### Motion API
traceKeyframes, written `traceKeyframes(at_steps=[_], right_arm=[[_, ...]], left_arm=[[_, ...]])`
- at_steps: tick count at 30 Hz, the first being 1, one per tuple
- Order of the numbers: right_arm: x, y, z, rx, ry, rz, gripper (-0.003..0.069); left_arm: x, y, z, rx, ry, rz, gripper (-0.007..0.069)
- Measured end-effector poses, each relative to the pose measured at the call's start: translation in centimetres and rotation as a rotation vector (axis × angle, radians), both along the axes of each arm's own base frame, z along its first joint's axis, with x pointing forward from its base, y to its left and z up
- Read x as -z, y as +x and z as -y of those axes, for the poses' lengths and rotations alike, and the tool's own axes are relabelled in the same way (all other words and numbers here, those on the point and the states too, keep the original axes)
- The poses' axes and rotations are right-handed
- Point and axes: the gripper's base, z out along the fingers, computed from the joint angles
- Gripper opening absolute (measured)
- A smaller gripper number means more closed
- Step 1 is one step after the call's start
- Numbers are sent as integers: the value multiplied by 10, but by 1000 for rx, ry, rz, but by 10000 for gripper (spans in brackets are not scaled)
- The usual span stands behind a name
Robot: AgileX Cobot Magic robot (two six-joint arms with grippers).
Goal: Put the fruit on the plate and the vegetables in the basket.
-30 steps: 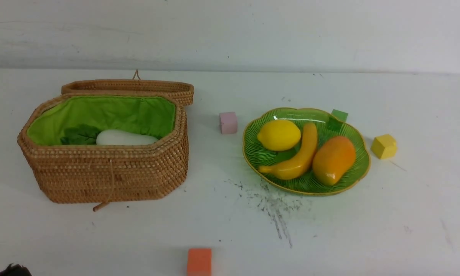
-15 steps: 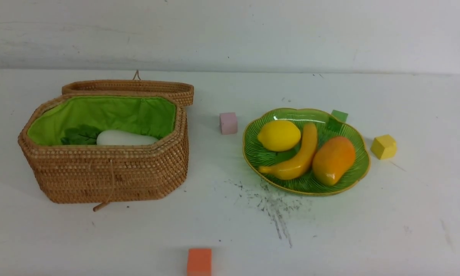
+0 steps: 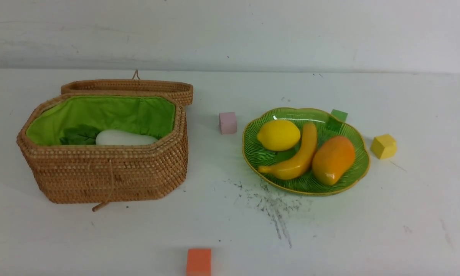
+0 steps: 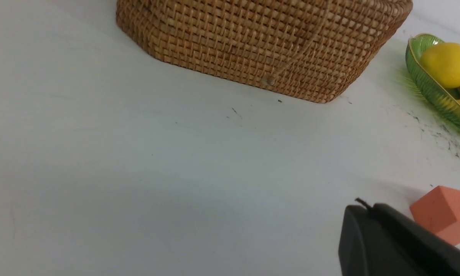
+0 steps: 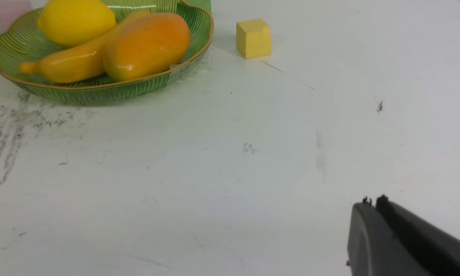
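Looks pretty much wrapped up, with both arms sitting clear of everything

The lemon (image 3: 278,135), banana (image 3: 297,157) and mango (image 3: 333,160) are all lying on the green plate (image 3: 362,170), and the white radish (image 3: 124,138) is showing inside the open wicker basket (image 3: 107,176); I can't tell whether the carrot and cucumber are lying deeper inside, but none are left on the desk (image 3: 368,230). The left gripper (image 4: 364,209) is sitting clenched and empty with the basket off at 12 o'clock; the right gripper (image 5: 371,205) has its jaws closed on nothing, plate well apart around 10 o'clock.
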Motion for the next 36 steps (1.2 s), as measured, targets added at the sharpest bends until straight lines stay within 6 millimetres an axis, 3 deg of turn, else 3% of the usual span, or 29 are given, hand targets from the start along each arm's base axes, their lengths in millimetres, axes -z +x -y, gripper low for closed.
traceKeyframes(at_steps=[36], right_arm=[[0, 0, 0, 0, 0, -1, 57]], left_arm=[[0, 0, 0, 0, -3, -1, -2]])
